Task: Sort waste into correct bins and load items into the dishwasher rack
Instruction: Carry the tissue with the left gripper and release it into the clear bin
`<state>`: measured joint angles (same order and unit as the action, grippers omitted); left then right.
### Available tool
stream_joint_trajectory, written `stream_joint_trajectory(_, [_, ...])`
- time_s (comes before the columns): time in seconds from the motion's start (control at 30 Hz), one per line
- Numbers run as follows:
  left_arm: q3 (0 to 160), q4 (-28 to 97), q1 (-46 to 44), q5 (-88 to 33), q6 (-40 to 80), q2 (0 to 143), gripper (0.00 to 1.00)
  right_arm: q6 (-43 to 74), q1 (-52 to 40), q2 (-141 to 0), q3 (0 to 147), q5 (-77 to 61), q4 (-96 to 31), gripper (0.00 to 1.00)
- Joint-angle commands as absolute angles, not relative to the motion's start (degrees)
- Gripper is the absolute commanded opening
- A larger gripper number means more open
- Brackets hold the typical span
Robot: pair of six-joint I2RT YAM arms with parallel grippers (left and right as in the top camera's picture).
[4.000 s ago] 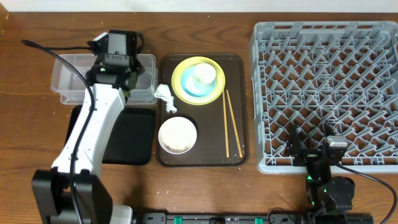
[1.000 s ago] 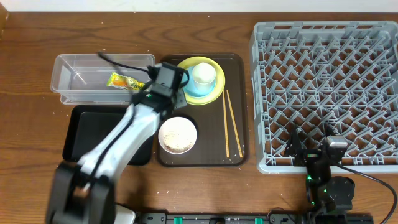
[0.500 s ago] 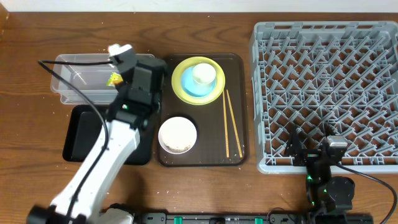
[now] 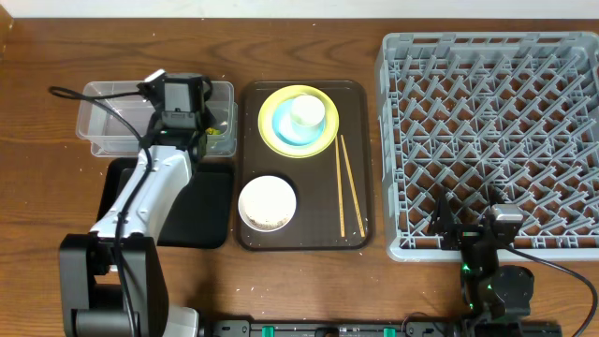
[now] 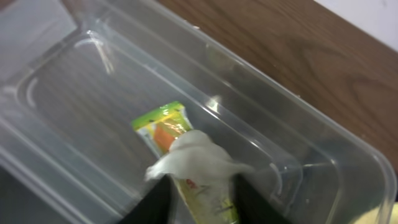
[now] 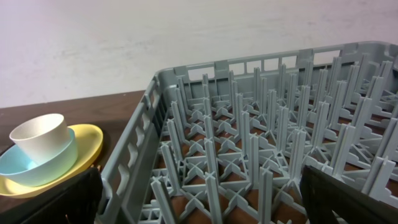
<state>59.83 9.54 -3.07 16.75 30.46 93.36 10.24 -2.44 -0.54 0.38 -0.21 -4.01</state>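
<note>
The step in hand is the waste sorting. The left gripper [image 5: 200, 183] hangs inside the clear plastic tub [image 4: 94, 112], which stands toward the far left corner of the desk. Its two fingers are apart, and the crumpled white tissue [image 5: 199, 163] sits just past their tips, on top of the yellow-green wrapper [image 5: 166, 127] on the tub floor. The tissue seems to be let go, so both pieces of dry waste are in this bin.

The next move probably asks the left arm to rise straight out of the tub without dragging the tissue along. After that, the rice-like crumbs [image 4: 267, 220] in the white bowl [image 4: 268, 187] remain as waste, and the black tray [image 4: 211, 206] beside the tub looks like their place.

The right gripper [image 6: 199, 193] waits with its jaws wide apart and nothing between them, at the near edge of the grey dishwasher rack [image 4: 487, 131] on the right side of the desk.

From overhead the left arm covers the tissue and most of the wrapper. In the left wrist view the fingers are cut off by the lower edge, so it is not sure whether the tissue touches them.
</note>
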Motion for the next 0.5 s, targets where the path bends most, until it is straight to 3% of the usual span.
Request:
stream_joint_trajectory(0.0, [60.9,9.3,-2.7,13.9,30.0,93.2,0.45,10.7,-2.7,-0.4,0.3,0.1,-4.2,0.99])
stream_joint_trajectory(0.2, [60.9,14.1,-4.1,3.9,29.2,87.0,0.46,10.7,-2.7,-0.4,0.3,0.1,-4.2,0.99])
stream_joint_trajectory(0.47, [60.9,29.3,-7.6,-12.6,29.2,73.2,0.46,10.7,-2.7,-0.4,0.3,0.1,-4.2,0.99])
